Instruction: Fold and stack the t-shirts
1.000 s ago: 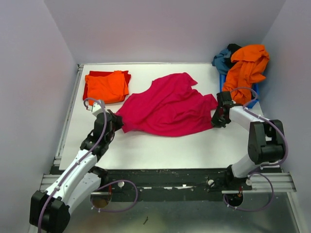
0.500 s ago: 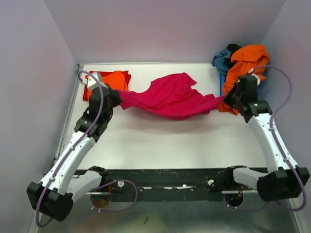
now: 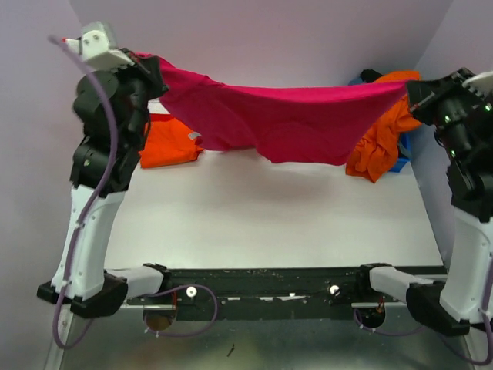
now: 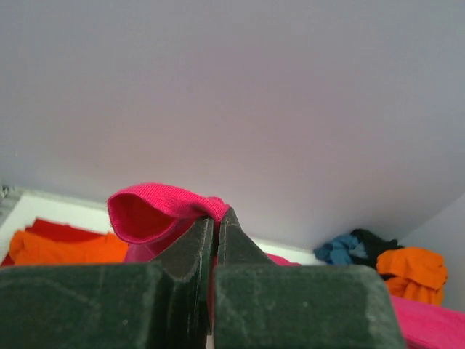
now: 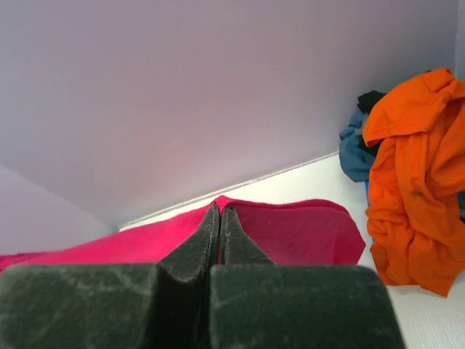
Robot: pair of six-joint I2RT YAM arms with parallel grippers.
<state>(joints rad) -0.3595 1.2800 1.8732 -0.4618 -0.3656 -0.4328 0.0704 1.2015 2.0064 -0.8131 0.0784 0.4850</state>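
Observation:
A magenta-pink t-shirt (image 3: 285, 116) hangs stretched in the air between both arms, sagging in the middle above the white table (image 3: 269, 223). High at the far left, my left gripper (image 3: 154, 68) is shut on one end of it; the pinched hem (image 4: 163, 207) curls over the jaw tips. My right gripper (image 3: 407, 86) is raised at the far right, shut on the other end (image 5: 290, 229). A folded orange t-shirt (image 3: 166, 142) lies on a red one at the back left, the red showing in the left wrist view (image 4: 62, 231).
A loose orange t-shirt (image 3: 381, 139) drapes over a small blue bin (image 3: 400, 162) at the back right corner, with teal-blue cloth (image 5: 356, 153) and black cloth (image 5: 372, 98) behind it. Pale walls enclose the table on three sides.
Both arms have lifted high and spread apart, raising the magenta-pink t-shirt off the table until it hangs taut between them. The right gripper closed on its edge a second ago.

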